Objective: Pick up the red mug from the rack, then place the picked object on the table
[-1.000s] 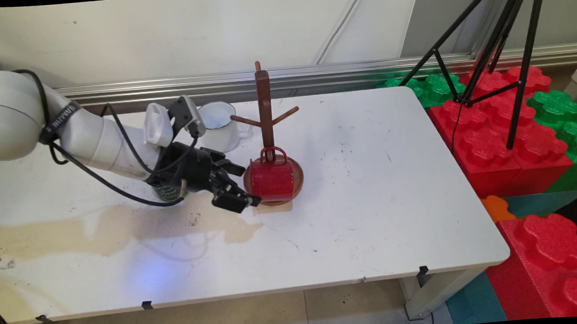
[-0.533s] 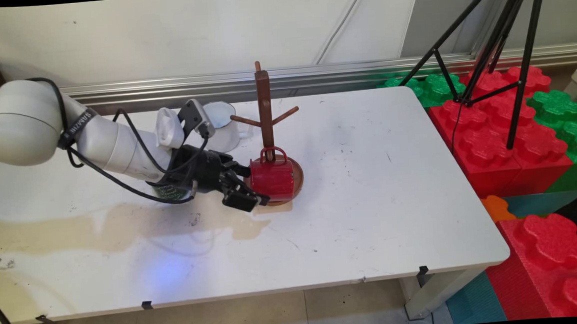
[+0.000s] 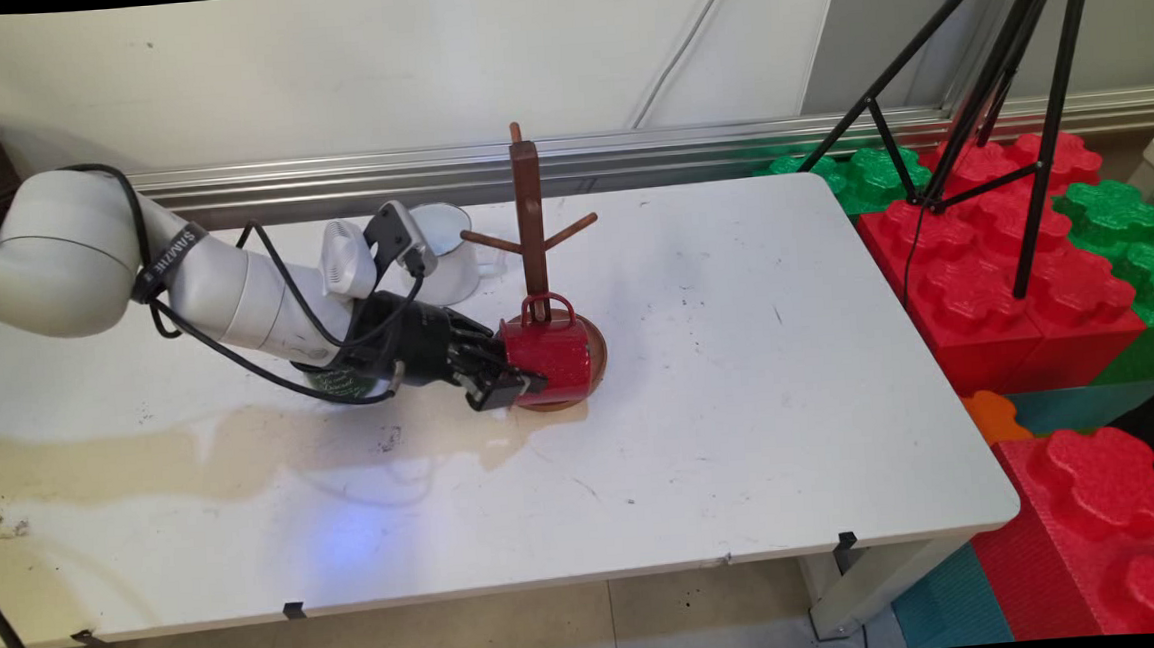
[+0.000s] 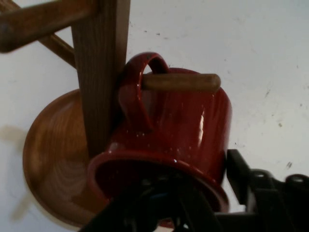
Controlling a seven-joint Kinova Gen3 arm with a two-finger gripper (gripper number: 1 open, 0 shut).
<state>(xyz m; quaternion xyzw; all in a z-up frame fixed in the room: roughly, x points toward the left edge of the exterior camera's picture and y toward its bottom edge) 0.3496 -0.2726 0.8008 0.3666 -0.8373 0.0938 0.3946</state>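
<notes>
Hanging by its handle on the wooden mug tree's low peg, the red mug is being straddled at its left rim by the gripper, jaws spread, best squeezed gently.

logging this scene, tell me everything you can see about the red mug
The red mug looks like glossy speckled enamel with a flared rim and a loop handle. It hangs by that handle on a low peg of the wooden mug tree, just above the tree's round base, rim toward the arm. The end effector is at the rim, one finger outside the wall and the other seemingly inside the mouth.
</notes>
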